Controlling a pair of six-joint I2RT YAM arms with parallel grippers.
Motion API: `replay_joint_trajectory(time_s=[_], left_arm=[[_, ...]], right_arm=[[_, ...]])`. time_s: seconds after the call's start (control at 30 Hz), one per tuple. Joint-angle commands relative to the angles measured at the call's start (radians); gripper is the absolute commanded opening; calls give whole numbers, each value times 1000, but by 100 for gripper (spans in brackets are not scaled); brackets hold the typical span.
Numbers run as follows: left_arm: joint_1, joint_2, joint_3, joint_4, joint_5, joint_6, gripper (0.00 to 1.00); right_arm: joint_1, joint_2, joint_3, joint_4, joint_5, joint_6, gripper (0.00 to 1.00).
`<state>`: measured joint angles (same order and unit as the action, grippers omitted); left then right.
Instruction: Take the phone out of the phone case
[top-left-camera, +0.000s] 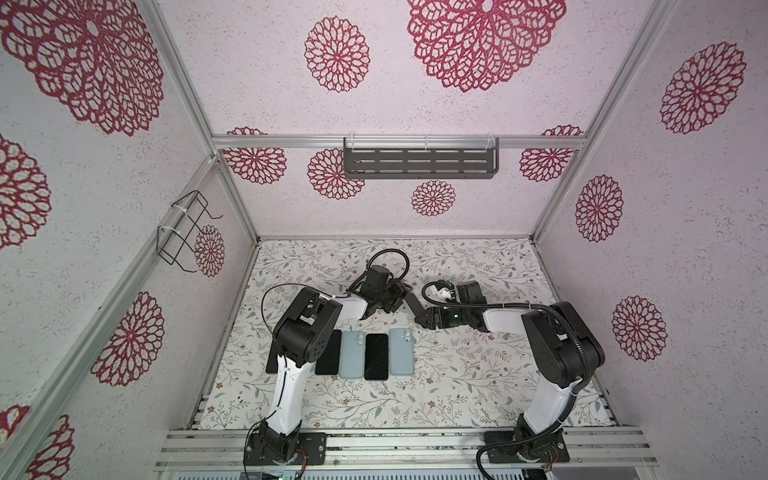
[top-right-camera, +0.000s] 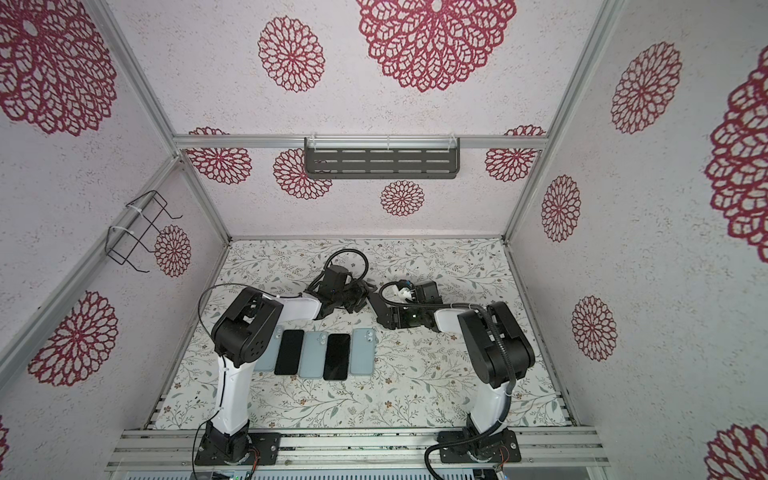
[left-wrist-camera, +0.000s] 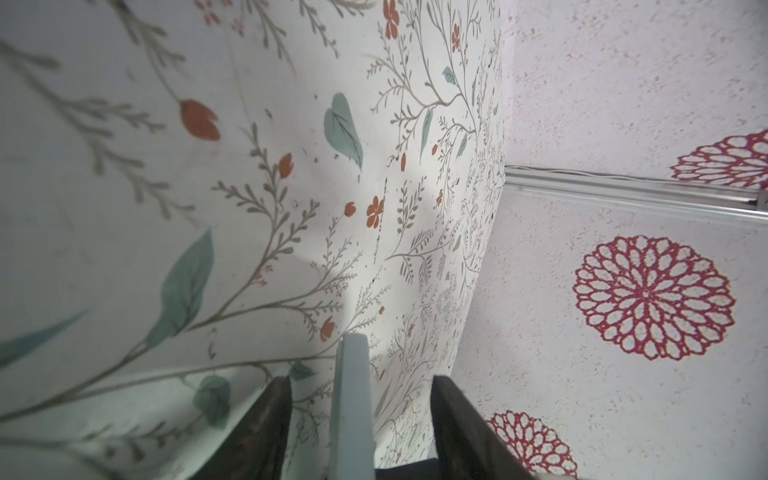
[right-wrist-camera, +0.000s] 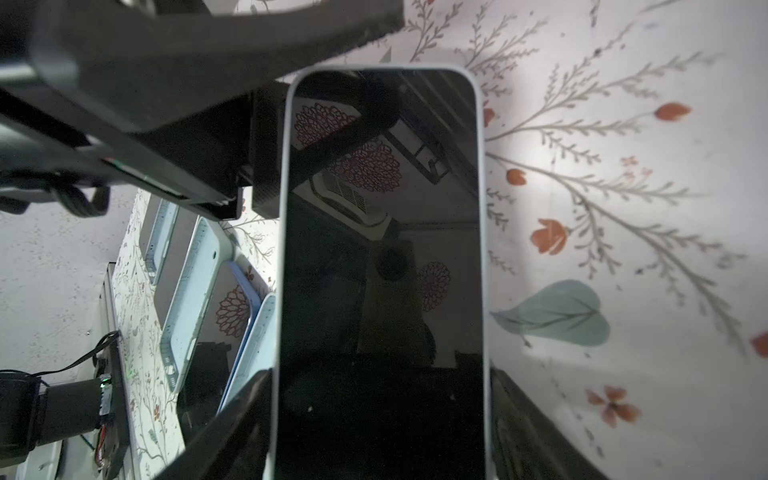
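The phone (right-wrist-camera: 380, 270), black screen up, sits in a pale blue phone case (right-wrist-camera: 282, 249). My right gripper (right-wrist-camera: 380, 382) is shut across the case's long sides and holds it above the table's middle. In both top views it shows as a dark slab (top-left-camera: 412, 302) (top-right-camera: 376, 305) between the right gripper (top-left-camera: 417, 309) and the left gripper (top-left-camera: 397, 296). In the left wrist view the case's edge (left-wrist-camera: 353, 407) stands between the fingers of my left gripper (left-wrist-camera: 361, 382), with a gap on each side. One left finger (right-wrist-camera: 266, 149) lies beside the case's far end.
Several bare phones and pale blue cases lie in a row (top-left-camera: 365, 355) (top-right-camera: 324, 355) near the left arm. A grey slotted shelf (top-left-camera: 419, 162) hangs on the back wall and a wire basket (top-left-camera: 187, 232) on the left wall.
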<state>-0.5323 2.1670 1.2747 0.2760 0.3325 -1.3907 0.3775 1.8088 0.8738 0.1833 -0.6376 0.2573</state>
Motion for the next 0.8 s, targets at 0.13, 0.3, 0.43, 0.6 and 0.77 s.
replay_joint_trajectory(time_s=[0.13, 0.3, 0.43, 0.6, 0.77], left_arm=[[-16, 1, -1, 46, 8, -4, 32], [-21, -11, -10, 53, 17, -2, 14], [-21, -38, -33, 70, 19, 0, 5], [-16, -117, -69, 78, 12, 26, 1], [-6, -255, -139, 150, -20, 52, 0]], right_arm=[[17, -63, -6, 4, -36, 31, 53], [17, -78, -7, 2, -30, 34, 53], [19, -103, -20, 9, -22, 45, 54], [17, -212, -78, 51, -1, 82, 71], [18, -417, -153, 63, 82, 119, 91]])
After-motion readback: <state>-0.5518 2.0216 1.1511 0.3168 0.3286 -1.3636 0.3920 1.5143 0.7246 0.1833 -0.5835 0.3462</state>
